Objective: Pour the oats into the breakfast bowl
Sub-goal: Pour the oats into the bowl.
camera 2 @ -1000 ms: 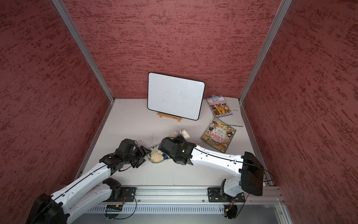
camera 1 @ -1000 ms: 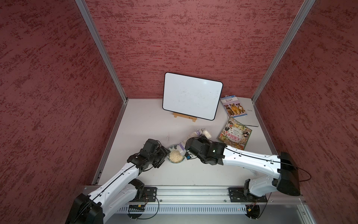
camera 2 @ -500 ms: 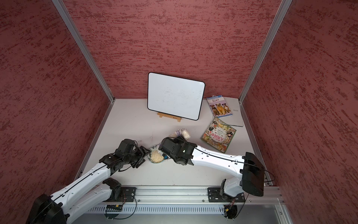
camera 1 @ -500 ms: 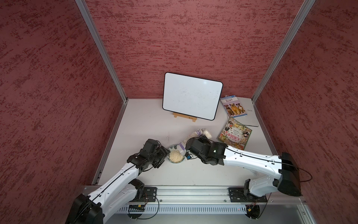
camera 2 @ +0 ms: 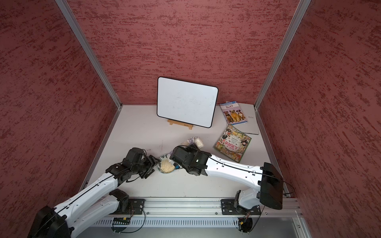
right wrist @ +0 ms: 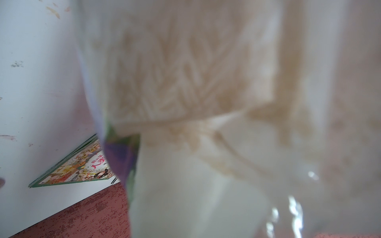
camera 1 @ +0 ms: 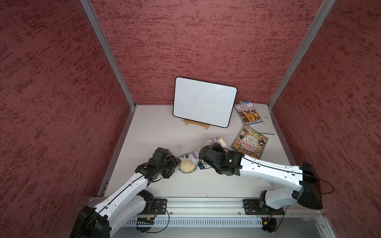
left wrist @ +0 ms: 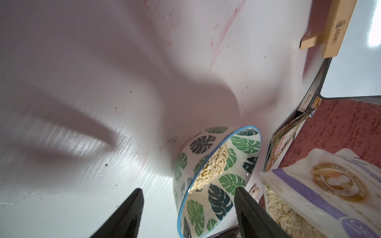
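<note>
In both top views: pinching the bag of oats [camera 1: 214, 141] mid-length with the right gripper [camera 1: 203, 153], tilting its mouth down toward the breakfast bowl [camera 1: 184, 157]; holding the left gripper [camera 1: 174, 163], jaws spread, just beside that bowl. Left wrist view: seeing fingers [left wrist: 253, 212] standing apart astride the bowl's near wall (one clear of it), noting oats [left wrist: 214, 164] heaped inside, bag just beside the rim. Right wrist view: seeing blurred bag filling most of the frame, jaws hidden, picture book [right wrist: 76, 171] lying on the table beyond.
</note>
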Controlling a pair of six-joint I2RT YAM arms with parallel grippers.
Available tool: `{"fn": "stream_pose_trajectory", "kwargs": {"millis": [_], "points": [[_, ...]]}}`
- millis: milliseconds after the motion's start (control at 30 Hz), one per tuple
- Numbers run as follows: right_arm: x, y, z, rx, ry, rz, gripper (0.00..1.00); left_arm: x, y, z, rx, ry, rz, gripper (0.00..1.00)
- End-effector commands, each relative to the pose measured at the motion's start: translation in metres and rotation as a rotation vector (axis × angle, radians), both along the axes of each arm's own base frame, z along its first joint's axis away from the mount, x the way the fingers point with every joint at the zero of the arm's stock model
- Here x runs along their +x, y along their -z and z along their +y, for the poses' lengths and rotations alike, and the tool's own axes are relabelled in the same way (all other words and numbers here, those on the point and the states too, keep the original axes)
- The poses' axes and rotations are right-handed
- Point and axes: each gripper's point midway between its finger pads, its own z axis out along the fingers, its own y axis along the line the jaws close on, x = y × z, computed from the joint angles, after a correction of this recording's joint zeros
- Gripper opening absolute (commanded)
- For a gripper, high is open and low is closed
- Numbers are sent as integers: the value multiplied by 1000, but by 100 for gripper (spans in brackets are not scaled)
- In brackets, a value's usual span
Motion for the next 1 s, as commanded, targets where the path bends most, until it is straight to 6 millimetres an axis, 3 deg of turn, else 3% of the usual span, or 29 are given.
{"fn": "stream_pose_trajectory", "kwargs": {"millis": [0, 133, 333, 500, 600, 667, 767, 833, 967], "points": [[10, -54, 4, 161, 46, -150, 0, 2, -4, 0, 2, -5, -9, 72], [10, -23, 10, 110, 62, -96, 0, 3, -5, 0, 2, -5, -12, 73], [8, -54, 5, 158, 49, -142, 0, 2, -5, 0, 2, -4, -11, 73], [7, -28, 6, 80, 49, -111, 0, 3, -5, -1, 1, -5, -15, 73], [6, -54, 4, 134, 39, -148, 0, 3, -4, -1, 4, 0, -7, 72], [5, -61, 7, 151, 20, -163, 0, 3, -4, -1, 3, 1, -6, 73], [3, -35, 15, 92, -8, -130, 0, 3, -4, -1, 1, -3, -10, 72], [6, -28, 17, 63, -7, -136, 0, 3, -5, -1, 1, -2, -13, 72], [7, -57, 20, 108, -36, -194, 0, 3, -5, -2, -3, -2, -12, 72]]}}
